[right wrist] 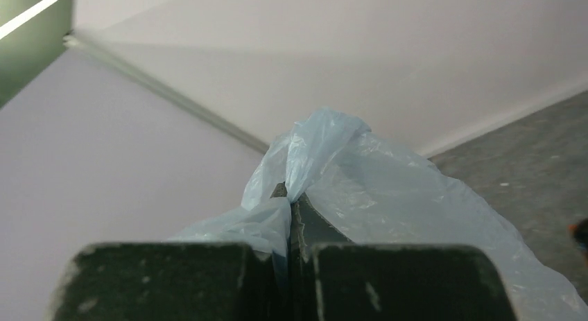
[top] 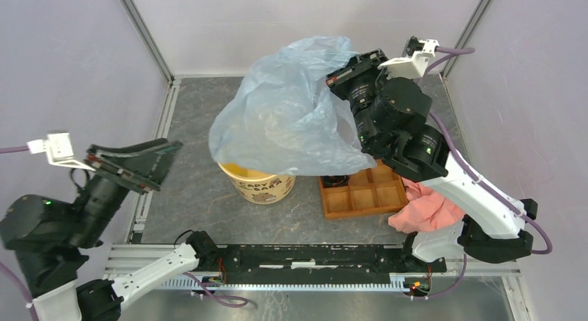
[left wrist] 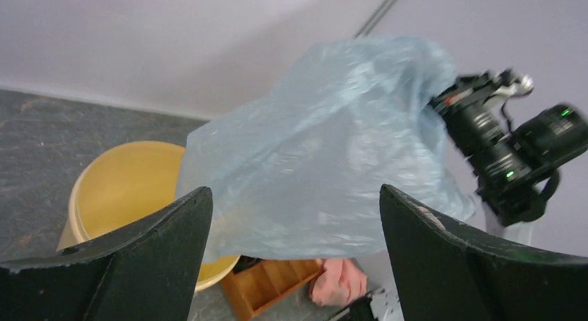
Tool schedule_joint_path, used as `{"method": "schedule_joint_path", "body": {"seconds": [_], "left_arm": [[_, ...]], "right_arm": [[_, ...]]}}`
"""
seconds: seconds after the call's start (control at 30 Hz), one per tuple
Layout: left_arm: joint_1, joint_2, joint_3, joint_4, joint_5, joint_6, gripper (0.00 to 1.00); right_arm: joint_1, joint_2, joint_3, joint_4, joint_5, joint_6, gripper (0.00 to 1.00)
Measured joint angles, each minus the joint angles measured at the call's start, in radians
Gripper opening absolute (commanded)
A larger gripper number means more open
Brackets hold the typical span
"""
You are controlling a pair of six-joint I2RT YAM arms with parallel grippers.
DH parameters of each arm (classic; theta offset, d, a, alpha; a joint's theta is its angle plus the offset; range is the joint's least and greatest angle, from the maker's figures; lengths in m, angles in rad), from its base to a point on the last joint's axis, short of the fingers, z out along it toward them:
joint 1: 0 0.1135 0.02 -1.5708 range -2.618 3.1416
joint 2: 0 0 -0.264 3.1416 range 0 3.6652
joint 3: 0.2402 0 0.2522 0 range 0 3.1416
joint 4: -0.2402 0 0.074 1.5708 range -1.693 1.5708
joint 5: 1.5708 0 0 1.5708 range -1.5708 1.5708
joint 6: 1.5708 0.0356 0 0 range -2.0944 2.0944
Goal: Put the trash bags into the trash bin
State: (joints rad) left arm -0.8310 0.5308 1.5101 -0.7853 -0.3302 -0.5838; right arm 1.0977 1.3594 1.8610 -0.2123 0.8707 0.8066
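There was one trash bag [top: 291, 120], thin and pale blue, and it was lifted in the air above the one trash bin [top: 263, 186], a cream-yellow bucket with brown letters that stood on the dark table [top: 201, 189]. The right gripper [right wrist: 288, 196] was clenched on a bunched corner of the bag at its top, with the plastic pinched between the two closed fingers. From there the bag spread downwards and to the left, and its lower edge covered the far part of the mouth of the bin. Whether the plastic reached inside the bin, I could not tell. The left gripper [left wrist: 295, 193] was released: its two black fingers stood wide apart with nothing between them, and it was well apart from the bag, at the left side of the table, pointing towards the bin. Just beside the bin on the right lay one orange tray [top: 324, 196] with several compartments, partly hidden under the right arm. One pink cloth [top: 426, 210] lay at the right edge of the tray, touching it.
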Motion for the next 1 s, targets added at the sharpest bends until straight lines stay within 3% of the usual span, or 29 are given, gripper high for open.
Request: {"method": "schedule_joint_path", "body": {"seconds": [0.17, 0.4, 0.63, 1.0], "left_arm": [[0.000, 0.045, 0.131, -0.037, -0.067, -0.013, 0.91], [0.000, 0.127, 0.071, -0.056, -0.089, -0.013, 0.91], [0.000, 0.112, -0.039, -0.093, -0.088, -0.017, 0.92], [0.000, -0.079, -0.043, -0.093, -0.084, -0.064, 0.96]], "right_arm": [[-0.039, 0.003, -0.056, -0.066, 0.163, -0.005, 0.01], [-0.102, 0.075, -0.063, -0.082, 0.090, -0.085, 0.01], [0.096, 0.187, 0.148, -0.006, -0.027, -0.253, 0.01], [0.222, 0.151, 0.167, 0.171, -0.198, -0.108, 0.01]]}}
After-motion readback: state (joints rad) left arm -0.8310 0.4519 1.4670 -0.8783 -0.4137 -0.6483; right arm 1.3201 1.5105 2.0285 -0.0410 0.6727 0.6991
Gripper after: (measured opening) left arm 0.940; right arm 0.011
